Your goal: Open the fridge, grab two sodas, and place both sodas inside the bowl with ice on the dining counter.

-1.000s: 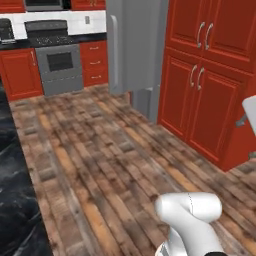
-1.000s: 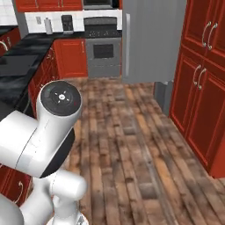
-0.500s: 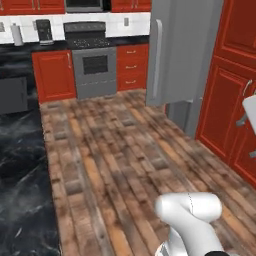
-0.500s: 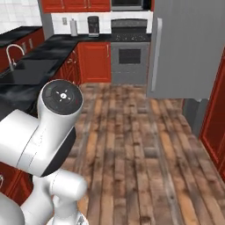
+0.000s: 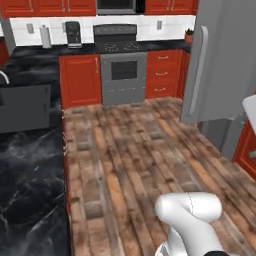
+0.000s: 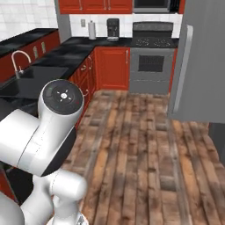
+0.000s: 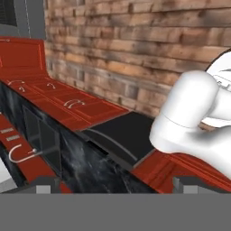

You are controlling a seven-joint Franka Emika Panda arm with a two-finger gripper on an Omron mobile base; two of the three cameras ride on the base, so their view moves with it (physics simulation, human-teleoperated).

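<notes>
- Fridge [image 5: 225, 60]: tall grey metal body at the right of the left base view, door open, long vertical bar handle [image 5: 197, 70] on its near edge. Also at the right of the right base view.
- Jaws [image 7: 113, 191]: two small grey tips at the bottom of the hand view, set wide apart, nothing between them. The fridge is not before them; they face a black counter [image 7: 85, 158] and red drawers [image 7: 58, 101], with the plank floor [image 7: 135, 49] beyond.
- Stove [image 5: 122, 65]: grey, on the back wall, left of the fridge, red cabinets on either side.
- Coffee maker [image 5: 73, 34] and paper roll [image 5: 46, 36]: on the back counter, left of the stove.
- Sink [image 6: 30, 81] with curved tap [image 6: 15, 61]: set in the black counter at the left of the right base view.
- Arm [image 6: 48, 132]: white, folded low near the base; well apart from the fridge.
</notes>
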